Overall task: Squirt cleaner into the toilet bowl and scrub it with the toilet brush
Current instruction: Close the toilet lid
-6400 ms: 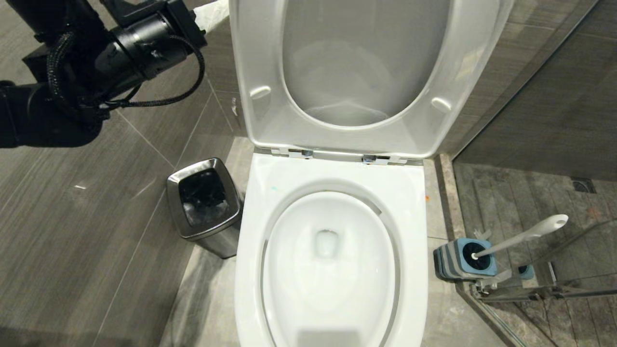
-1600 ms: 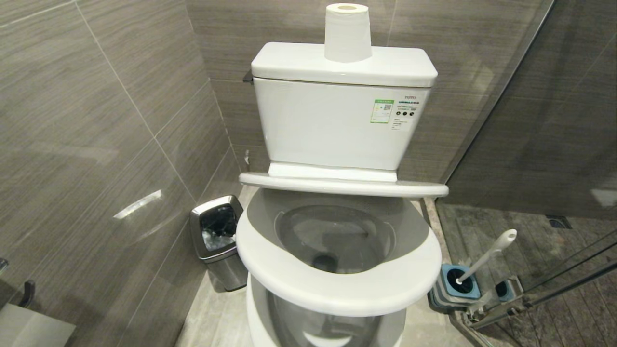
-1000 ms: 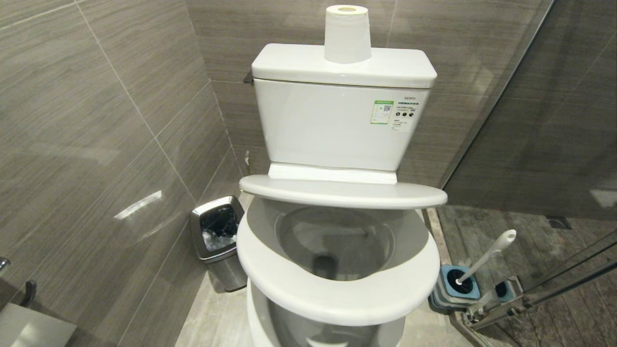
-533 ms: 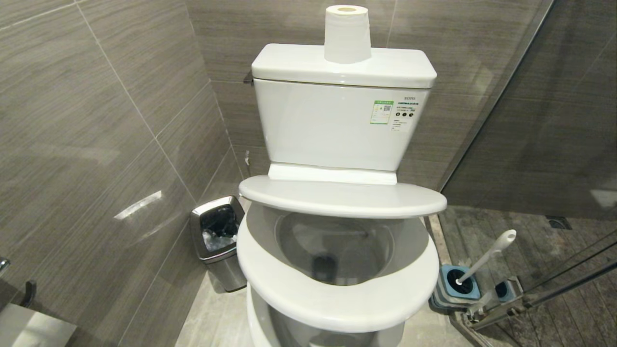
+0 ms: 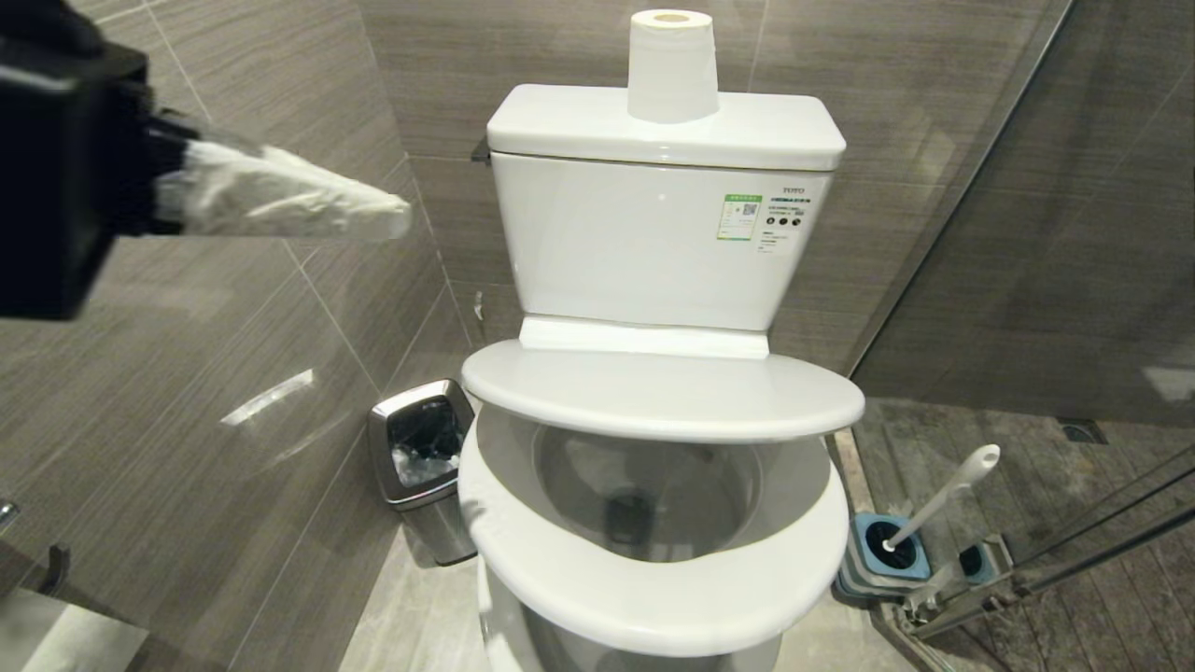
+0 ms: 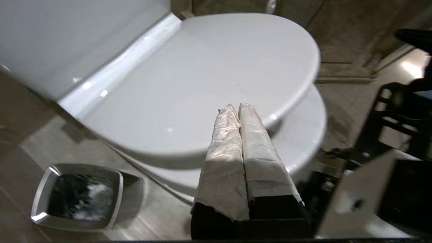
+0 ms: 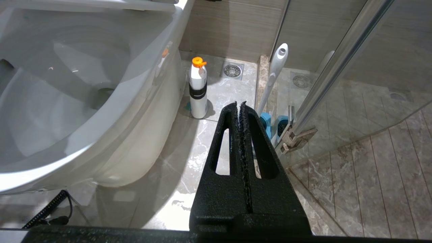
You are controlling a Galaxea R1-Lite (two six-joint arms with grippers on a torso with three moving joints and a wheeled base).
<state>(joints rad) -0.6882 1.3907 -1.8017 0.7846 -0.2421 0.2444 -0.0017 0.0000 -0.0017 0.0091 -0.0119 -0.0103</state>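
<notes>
The white toilet bowl (image 5: 653,485) shows through the ring of the seat (image 5: 653,588), with the lid (image 5: 663,392) hanging part-way down over it. My left gripper (image 5: 397,219), its fingers wrapped in white, is shut and empty high at the left, pointing toward the tank. In the left wrist view the left gripper (image 6: 236,106) hovers above the lid (image 6: 189,77). The toilet brush (image 5: 943,495) stands in its blue holder (image 5: 868,569) on the right. My right gripper (image 7: 239,103) is shut and empty, low beside the bowl (image 7: 67,84), near the brush handle (image 7: 275,74). No cleaner liquid shows.
A white bottle with an orange cap (image 7: 197,91) stands on the floor next to the toilet. A steel bin (image 5: 425,467) sits left of the bowl. A paper roll (image 5: 672,65) tops the tank (image 5: 653,233). A glass shower partition (image 5: 1027,187) borders the right side.
The lid and seat have sunk lower over the bowl. My left arm has swung into the head view at the upper left. Since the oldest frame the camera has pulled back.
</notes>
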